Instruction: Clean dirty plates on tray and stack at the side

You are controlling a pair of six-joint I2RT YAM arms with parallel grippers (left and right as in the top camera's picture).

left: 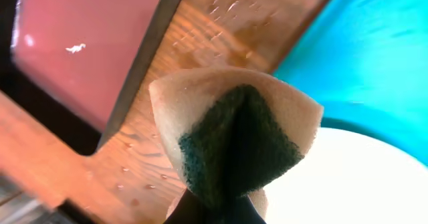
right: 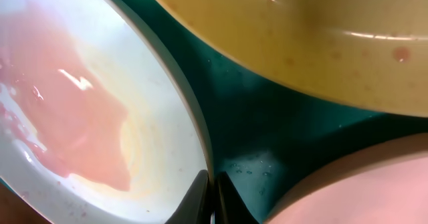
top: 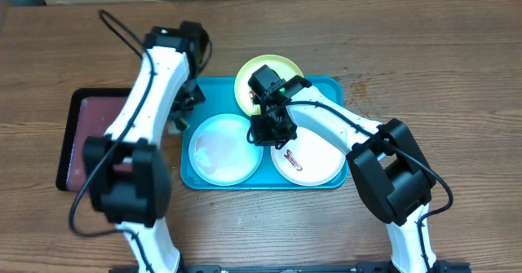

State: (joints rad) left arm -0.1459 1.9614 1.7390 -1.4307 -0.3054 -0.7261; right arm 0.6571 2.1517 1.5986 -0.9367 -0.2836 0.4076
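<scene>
Plates from overhead: all three sit in the tray, the yellow-green plate overlapping its far rim, the light blue plate and white plate side by side nearer me. On left wrist, I see the left gripper pinching a folded sponge over the tray's left edge. On right wrist, the right gripper is closed on the light blue plate's rim, pinching it between its tips.

The left arm runs up the left side of the overhead frame, and the left gripper points down, pinched tight on a sponge. The right arm reaches from lower right toward centre, and the right gripper points down with its fingertips pressed together.
</scene>
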